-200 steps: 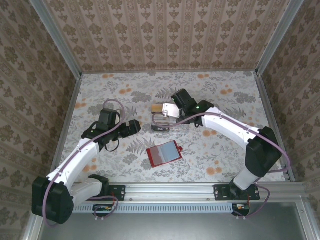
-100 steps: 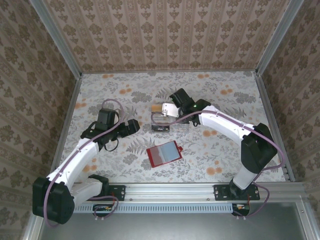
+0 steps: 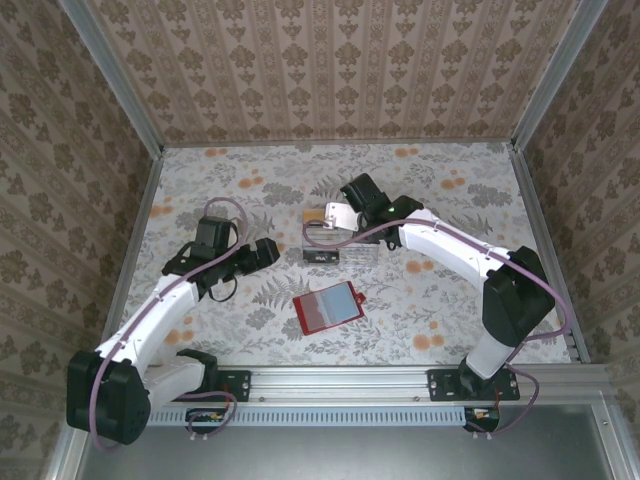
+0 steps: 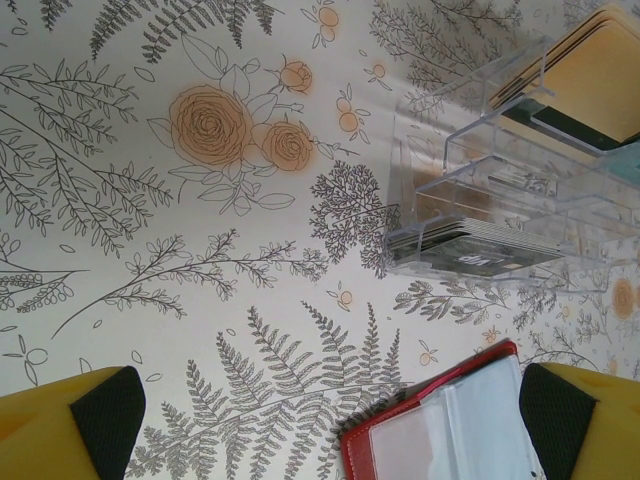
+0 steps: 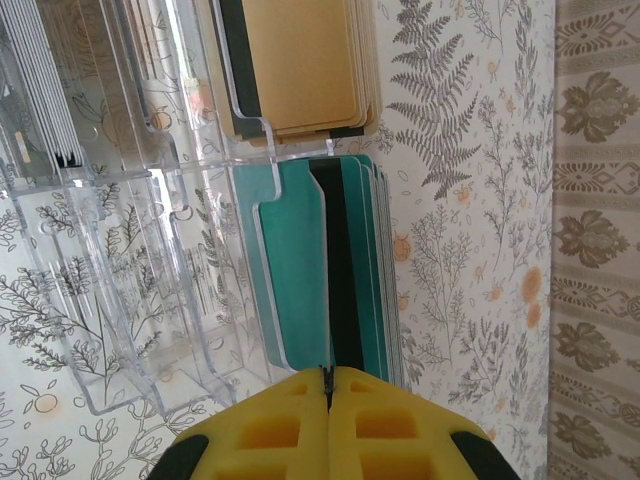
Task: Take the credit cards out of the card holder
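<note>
Right gripper (image 5: 327, 385) has its yellow fingers pressed flat together, and the wrist view cannot settle whether a thin card is nipped between them. The tips sit at the slot of teal cards (image 5: 290, 280), in line with a black stripe on one of them.

The card holder (image 3: 328, 307) lies open and flat on the table, red rim up, its clear inner sleeve (image 4: 470, 420) looking empty where it shows. It has not shifted in the last second.

Beyond the holder, farther from the arm bases, stands the clear tray (image 3: 335, 240). The right gripper (image 3: 340, 210) has crept a little farther from the holder over this tray, its elbow swinging inward. Gold cards (image 5: 300, 70) fill the next compartment.

To the holder's left and slightly beyond it, the left gripper (image 3: 268, 252) hangs spread wide, holding nothing, and has barely moved.

This small drift probably means a card is being seated in the tray or has just been seated. The holder itself is untouched for now.
</note>
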Available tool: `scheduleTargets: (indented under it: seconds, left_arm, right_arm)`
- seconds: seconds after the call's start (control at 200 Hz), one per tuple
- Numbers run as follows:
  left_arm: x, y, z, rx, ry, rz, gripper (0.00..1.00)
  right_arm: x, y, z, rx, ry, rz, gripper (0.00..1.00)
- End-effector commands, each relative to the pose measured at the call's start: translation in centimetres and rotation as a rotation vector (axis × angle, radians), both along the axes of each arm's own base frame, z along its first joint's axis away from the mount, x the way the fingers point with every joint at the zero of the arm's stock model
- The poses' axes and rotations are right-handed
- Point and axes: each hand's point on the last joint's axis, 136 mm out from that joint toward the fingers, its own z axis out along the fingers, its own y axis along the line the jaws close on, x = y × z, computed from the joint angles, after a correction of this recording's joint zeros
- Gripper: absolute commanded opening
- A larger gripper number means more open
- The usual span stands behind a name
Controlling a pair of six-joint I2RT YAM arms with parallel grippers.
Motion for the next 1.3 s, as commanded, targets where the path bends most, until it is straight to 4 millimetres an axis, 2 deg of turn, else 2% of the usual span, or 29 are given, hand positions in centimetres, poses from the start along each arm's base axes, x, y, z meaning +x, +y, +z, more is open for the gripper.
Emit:
scheduleTargets:
  seconds: [0.0,0.505,0.675,0.87,0.955,1.195,1.295]
  left_arm:
    - [0.6,-0.2,1.1,-0.012,-0.032,-0.018,1.00]
    - [0.7,-0.3,0.8,-0.023,-0.023,-0.017,1.00]
    - [0.7,-0.2,0.9,-0.024,-0.022,-0.015,1.00]
    - [0.7,-0.2,0.8,-0.025,-0.020,-0.011,1.00]
    - [0.8,-0.2,0.7,-0.027,-0.019,-0.012,1.00]
    - [0.9,-0.3,0.6,-0.030,-0.014,-0.012,1.00]
    - [0.9,-0.3,0.7,-0.031,-0.015,-0.012,1.00]
  right_arm:
    - [0.4,-0.5,0.4,-0.006,-0.008,-0.018,0.00]
    - [0.2,0.0,-2.4,0.007,0.072,-0.027,0.00]
    - [0.6,0.2,-2.8,0.014,0.070,-0.043,0.14]
    - [1.4,-0.2,-2.2,0.027,0.053,-0.070,0.18]
    - [1.7,-0.3,-2.0,0.025,0.035,-0.080,0.30]
    - [3.2,-0.6,-1.8,0.013,-0.023,-0.116,0.33]
    - [3.6,-0.7,-1.8,0.009,-0.039,-0.131,0.37]
